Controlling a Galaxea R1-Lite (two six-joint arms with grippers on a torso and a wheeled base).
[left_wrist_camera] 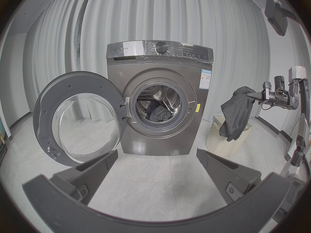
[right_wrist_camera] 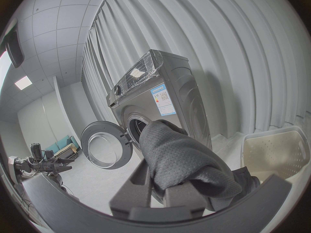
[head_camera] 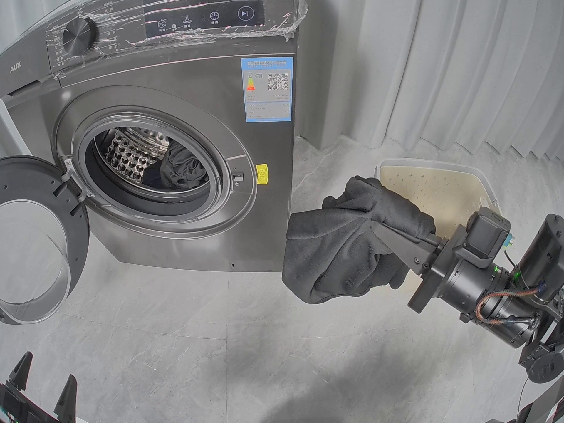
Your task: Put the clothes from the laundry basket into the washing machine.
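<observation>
Hanging in mid-air, a dark grey garment [head_camera: 341, 248] is held by the right gripper [head_camera: 392, 237], whose fingers are clamped on a bunched fold of the cloth. The rest of the fabric is draped downward, clear of the floor [head_camera: 176, 336]. The garment is seen over the edge of the cream laundry basket [head_camera: 436, 163] that faces the washing machine [head_camera: 267, 207], and the basket's perforated inner wall is shown bare. The grey front-loading machine is placed to the left of the basket, with plastic film wrapped across its control panel. Its round door [head_camera: 23, 177] is swung fully open to the left. Inside the drum, a second piece of dark clothing [head_camera: 182, 168] is seen lying low against the perforated metal wall. The left gripper [head_camera: 48, 366] is held low, well apart from the machine and the basket, its fingers spread wide with nothing between them. Pale pleated curtains [head_camera: 446, 60] are hung behind the machine and basket.
</observation>
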